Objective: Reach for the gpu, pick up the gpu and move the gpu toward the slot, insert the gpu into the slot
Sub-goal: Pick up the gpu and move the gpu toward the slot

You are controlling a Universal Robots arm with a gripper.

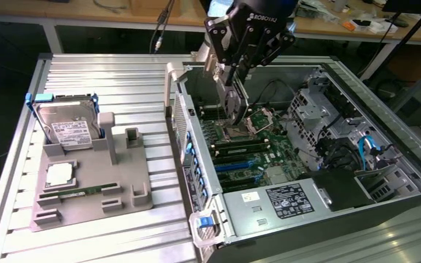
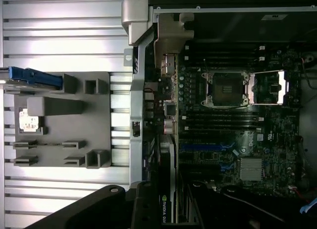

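Pincer [image 1: 230, 76] clenched on the gpu [image 1: 234, 107], gripping its upper edge. The card hangs upright inside the open computer case [image 1: 386, 137], above the motherboard [image 1: 269, 143]. Its lower edge stands over the CPU socket [image 1: 241, 130] and is not in the slot. In the wrist view the gpu [image 2: 168, 140] shows edge-on as a thin dark strip, with a white-lettered label near the pincer and a silver bracket [image 2: 171, 35] at the far end, just inside the case frame. Obstructions, by the exterior view: black memory strips [image 1: 243, 145] lie at 6 o'clock of the socket. The slot [image 1: 234, 164], a long blue strip, lies bare beyond them at 6 o'clock, with a shorter blue strip [image 1: 241, 175] just beside it. The power supply [image 1: 284, 200] sits at 5 o'clock of the pincer. The drive cage [image 1: 320, 104] and a blue cable [image 1: 368, 145] sit at 3 to 4 o'clock, well apart from the card. The case wall with blue latches [image 1: 195, 170] runs close along the slot's 9 o'clock end. Outside the case, at 8 o'clock on the ribbed worktop [image 1: 101, 76], a grey fixture [image 1: 94, 186] carries a hard drive [image 1: 68, 129] and a green memory stick [image 1: 75, 192]. Room over the slot is open; the narrow margin is at the case wall.
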